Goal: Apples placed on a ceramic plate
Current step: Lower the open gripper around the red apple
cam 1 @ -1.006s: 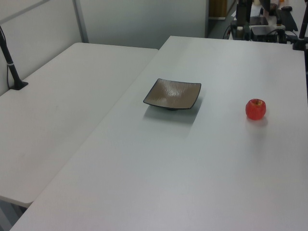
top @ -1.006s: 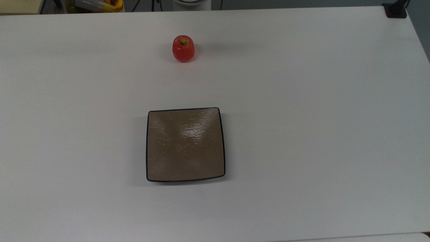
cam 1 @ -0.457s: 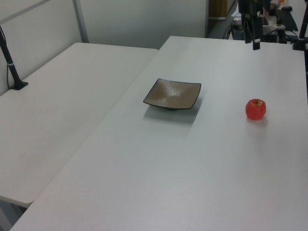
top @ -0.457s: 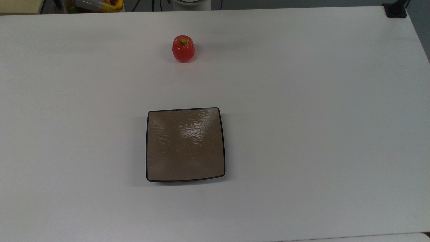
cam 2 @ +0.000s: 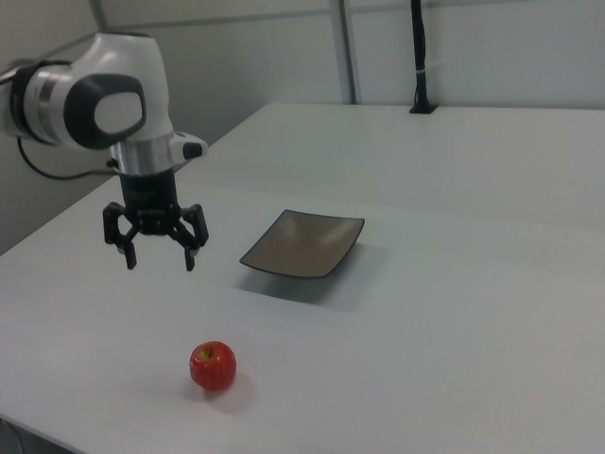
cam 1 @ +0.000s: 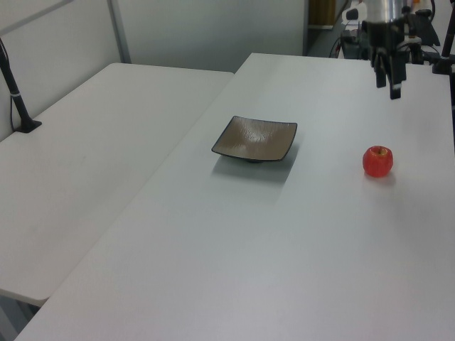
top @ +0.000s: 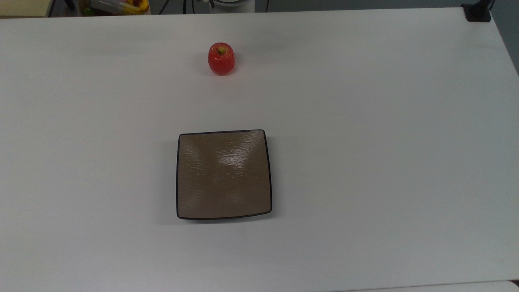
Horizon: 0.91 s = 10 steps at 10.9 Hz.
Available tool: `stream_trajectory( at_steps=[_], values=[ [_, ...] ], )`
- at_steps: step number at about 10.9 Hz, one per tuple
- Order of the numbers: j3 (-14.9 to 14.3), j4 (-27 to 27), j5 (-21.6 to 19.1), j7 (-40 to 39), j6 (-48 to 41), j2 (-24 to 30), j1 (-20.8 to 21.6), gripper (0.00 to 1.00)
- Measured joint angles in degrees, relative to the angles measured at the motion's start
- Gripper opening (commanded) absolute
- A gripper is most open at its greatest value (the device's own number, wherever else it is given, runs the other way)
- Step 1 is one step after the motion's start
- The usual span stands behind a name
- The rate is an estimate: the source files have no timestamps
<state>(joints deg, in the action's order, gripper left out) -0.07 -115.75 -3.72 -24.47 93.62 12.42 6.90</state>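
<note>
Apple (cam 2: pixel 213 365): one, red, upright on the white table (top: pixel 365 121), stem up, well apart from the ceramic plate (top: pixel 224 174), which is bare. No long axis to speak of; round.

Gripper (cam 2: pixel 159 255): hangs above the table, up and off to the right view's left of the apple, not over it. Fingers spread wide, pointing down, holding and touching nothing.

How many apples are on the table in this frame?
1. The apple sits on the white table, apart from the empty brown plate, nearer the top view's upper edge. Nothing hides a second.
</note>
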Motion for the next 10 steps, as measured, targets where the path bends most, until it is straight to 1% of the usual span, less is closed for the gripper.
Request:
stream_trajectory(
  at_steps=[5, 7, 10],
  values=[
    [0.0, -13.2, 5.1, 0.0, 15.9, 0.6, 0.1, 1.00],
    [0.0, -17.0, 6.5, 0.0, 21.3, -0.3, 0.0, 1.00],
    [0.0, -20.8, 8.8, 0.0, 28.5, -3.0, 0.0, 1.00]
  ],
)
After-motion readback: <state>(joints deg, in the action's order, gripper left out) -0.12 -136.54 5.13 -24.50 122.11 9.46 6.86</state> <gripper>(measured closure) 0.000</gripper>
